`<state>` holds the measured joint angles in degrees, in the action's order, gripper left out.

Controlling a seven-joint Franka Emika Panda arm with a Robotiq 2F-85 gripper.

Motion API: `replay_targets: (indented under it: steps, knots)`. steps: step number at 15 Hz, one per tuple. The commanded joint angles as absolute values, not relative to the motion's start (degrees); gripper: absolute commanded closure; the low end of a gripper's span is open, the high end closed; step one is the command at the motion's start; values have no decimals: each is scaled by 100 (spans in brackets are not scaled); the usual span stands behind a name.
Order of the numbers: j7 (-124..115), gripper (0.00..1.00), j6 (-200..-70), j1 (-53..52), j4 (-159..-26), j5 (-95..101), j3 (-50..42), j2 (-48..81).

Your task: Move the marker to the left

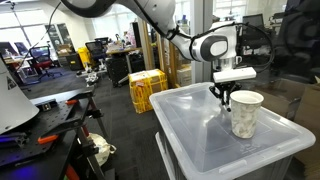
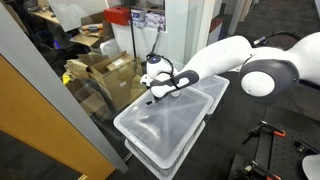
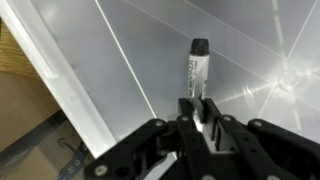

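The marker (image 3: 196,65) is a slim stick with a white body and a black tip. In the wrist view it sticks out from between my gripper's (image 3: 197,106) fingers, which are shut on its lower end. In an exterior view my gripper (image 1: 225,98) points down over the lid of a clear plastic bin (image 1: 215,145), right beside the white speckled cup (image 1: 245,113) and on its left. The marker is too small to make out there. In an exterior view my gripper (image 2: 153,96) hangs over the far end of the bin (image 2: 160,135).
The bin lid's raised rim (image 3: 60,80) runs along the left of the wrist view, with a cardboard box beyond it. Yellow crates (image 1: 147,90) and desks stand behind the bin. Cardboard boxes (image 2: 110,75) and a glass partition (image 2: 50,90) stand beside it.
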<state>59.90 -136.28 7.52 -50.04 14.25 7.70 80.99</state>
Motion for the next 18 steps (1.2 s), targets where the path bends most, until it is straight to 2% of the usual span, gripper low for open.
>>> replay_targets:
  steps: [1,10,18]
  knots:
    - [5568,95,-13584,650,-5265,1416,700,7737]
    - [4584,95,-13689,503,-6112,1476,635,6985]
    - [4084,95,-14229,470,-7670,1581,613,6004]
